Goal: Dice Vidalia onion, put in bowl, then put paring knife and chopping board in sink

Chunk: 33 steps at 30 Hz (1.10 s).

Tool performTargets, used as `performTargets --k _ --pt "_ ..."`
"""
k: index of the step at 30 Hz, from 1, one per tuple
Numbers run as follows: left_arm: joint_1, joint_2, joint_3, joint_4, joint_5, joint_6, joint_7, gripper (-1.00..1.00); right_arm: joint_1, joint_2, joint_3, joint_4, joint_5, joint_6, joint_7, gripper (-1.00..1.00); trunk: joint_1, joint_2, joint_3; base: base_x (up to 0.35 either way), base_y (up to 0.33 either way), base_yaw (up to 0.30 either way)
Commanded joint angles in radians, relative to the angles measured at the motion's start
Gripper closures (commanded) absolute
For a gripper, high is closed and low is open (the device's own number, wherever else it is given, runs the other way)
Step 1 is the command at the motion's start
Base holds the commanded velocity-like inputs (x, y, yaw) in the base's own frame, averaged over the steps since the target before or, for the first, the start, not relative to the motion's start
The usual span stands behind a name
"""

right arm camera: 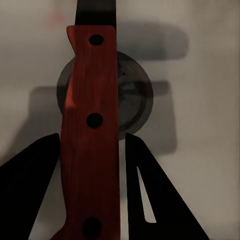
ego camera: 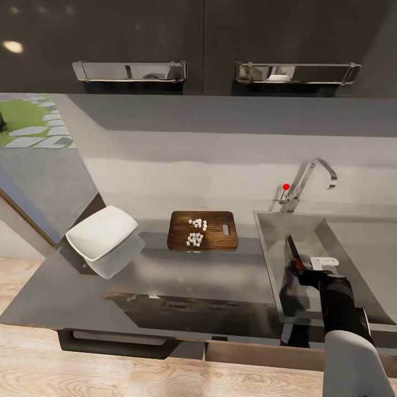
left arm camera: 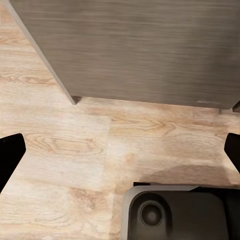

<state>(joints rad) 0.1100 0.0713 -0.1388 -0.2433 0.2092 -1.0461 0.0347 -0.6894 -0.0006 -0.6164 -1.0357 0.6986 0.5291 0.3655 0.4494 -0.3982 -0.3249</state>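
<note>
Right gripper [right arm camera: 92, 165] held the knife [right arm camera: 91, 130] by its red handle, jaws clamped on both sides, blade pointing ahead over the sink [ego camera: 275, 242] drain [right arm camera: 131, 95]. Best move, I judged: lower until nearly touching the basin, then open. Left gripper [left arm camera: 120, 150] was wide open, over floor.

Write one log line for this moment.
right claw: holds knife over sink | board: on counter, onion dice on it | bowl: empty

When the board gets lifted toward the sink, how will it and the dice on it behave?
The chopping board looks like a rigid wood slab, so probably no flex. The diced onion sits loose on it and would likely slide off if tilted. The slot handle may give the surest grip.
</note>
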Motion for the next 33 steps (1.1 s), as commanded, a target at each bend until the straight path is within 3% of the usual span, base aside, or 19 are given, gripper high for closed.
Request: performTargets --k 1,22,23,33 --pt "0.0 0.001 -0.009 -0.002 0.007 -0.001 0.004 -1.0 -0.001 0.0 -0.002 -0.001 0.01 0.002 0.009 1.0 0.001 -0.002 -0.002 0.0 0.0 0.0" --pt "0.0 0.0 -0.009 -0.002 0.007 -0.001 0.004 -1.0 -0.001 0.001 -0.003 0.0 0.009 0.002 0.008 1.0 0.001 -0.002 -0.002 0.0 0.0 0.0" --pt "0.0 0.0 -0.009 -0.002 0.007 -0.001 0.004 -1.0 -0.001 0.001 -0.003 0.0 0.009 0.002 0.008 -1.0 0.001 -0.002 -0.002 0.0 0.0 0.0" --pt "0.0 0.0 -0.009 -0.002 0.007 -0.001 0.004 -1.0 -0.001 0.001 -0.003 -0.001 0.009 0.002 0.009 -1.0 0.001 -0.002 -0.002 0.0 0.0 0.0"
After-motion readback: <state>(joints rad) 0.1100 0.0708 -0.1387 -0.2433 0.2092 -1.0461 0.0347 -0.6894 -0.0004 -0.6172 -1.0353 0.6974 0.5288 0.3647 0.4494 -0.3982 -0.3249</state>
